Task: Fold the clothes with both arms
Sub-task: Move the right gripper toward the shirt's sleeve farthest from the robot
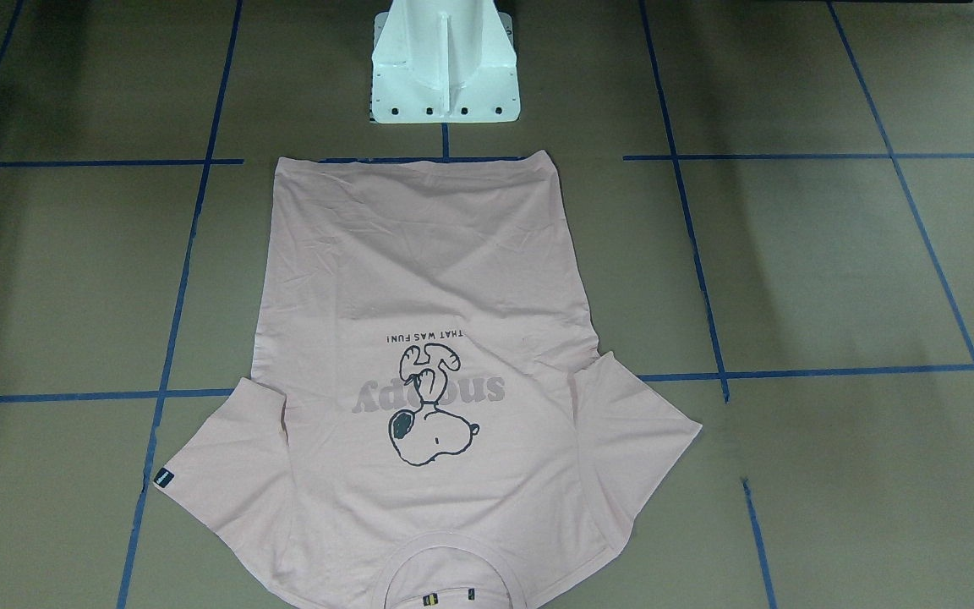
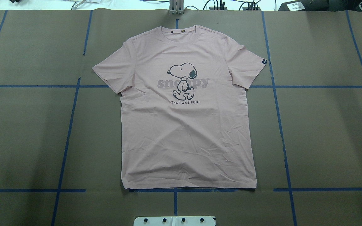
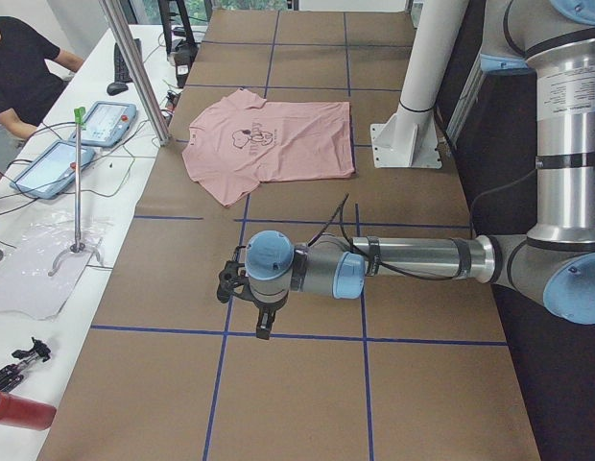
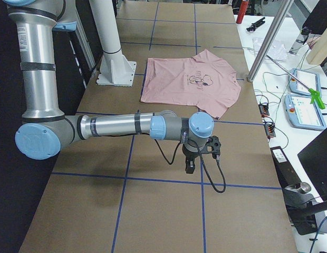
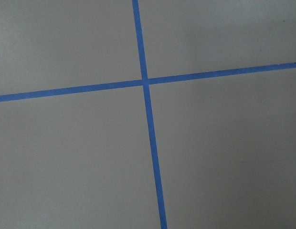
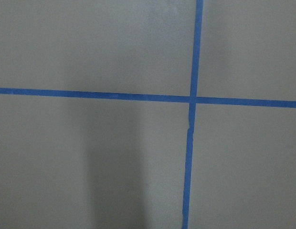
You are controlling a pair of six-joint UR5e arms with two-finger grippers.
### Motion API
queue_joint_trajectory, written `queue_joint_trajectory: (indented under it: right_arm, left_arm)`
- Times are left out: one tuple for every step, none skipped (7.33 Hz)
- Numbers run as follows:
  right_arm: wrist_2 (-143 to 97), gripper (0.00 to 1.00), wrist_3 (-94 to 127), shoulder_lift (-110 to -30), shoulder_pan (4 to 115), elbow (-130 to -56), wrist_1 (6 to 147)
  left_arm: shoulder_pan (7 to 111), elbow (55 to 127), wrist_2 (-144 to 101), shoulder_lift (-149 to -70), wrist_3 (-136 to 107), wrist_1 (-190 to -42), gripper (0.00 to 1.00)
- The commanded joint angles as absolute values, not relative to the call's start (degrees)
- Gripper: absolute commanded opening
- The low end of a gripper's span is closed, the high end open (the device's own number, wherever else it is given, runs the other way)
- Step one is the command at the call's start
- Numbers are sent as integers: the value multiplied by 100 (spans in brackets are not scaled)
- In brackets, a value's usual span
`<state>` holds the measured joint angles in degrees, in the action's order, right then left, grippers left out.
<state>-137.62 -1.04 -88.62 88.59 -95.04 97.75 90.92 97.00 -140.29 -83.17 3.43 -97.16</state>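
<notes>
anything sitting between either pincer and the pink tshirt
Nothing visible. The left pincer and right pincer hang over opposite ends of the table, and only the brown table cover with its blue tape lines lies between each and the T-shirt.

Matt cloth T-shirt (image 2: pixel 187 141) on matt paper (image 2: pixel 27 131).

Six cameras around one bench (image 2: pixel 27 131)
The overhead view looks forward and down from behind the white pedestal (image 2: pixel 174 221); the front-facing view looks steeply back at it, turning the T-shirt (image 2: pixel 184 125) upside down. The end views look along the bench, left arm (image 3: pixel 403 259) or right arm (image 4: pixel 121 125) nearest. Both wrist views sit close over crossed blue tape (image 5: pixel 144 82).
</notes>
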Motion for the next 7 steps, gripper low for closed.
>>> queue_joint_trajectory:
  right_arm:
    - [-13755,100,-88,-8956,8868,-9423,9469]
    - [-13755,100,-70,-8973,8859,-9335,9179]
    - [-13755,100,-62,-8974,8825,-9195,8871]
    - [-13755,100,-35,-8956,8537,-9159,8424]
    - [-13772,100,478,-8869,8177,-9089,8046]
    - [-13790,100,1040,-8738,7791,-9036,7511]
    - [-13738,100,2090,-8275,7178,-8879,7097]
  left_arm:
    - [9079,9799,-14010,-8288,378,-9747,100]
    - [9079,9817,-13940,-8297,343,-9730,100]
    - [9079,9843,-13974,-8227,334,-9729,100]
    - [9062,9826,-13975,-8235,317,-9738,100]
    - [9062,9757,-13975,-8296,247,-9738,100]
    - [9053,9834,-14009,-8323,-154,-9825,100]
    - [9053,9844,-14036,-8288,-158,-10105,100]
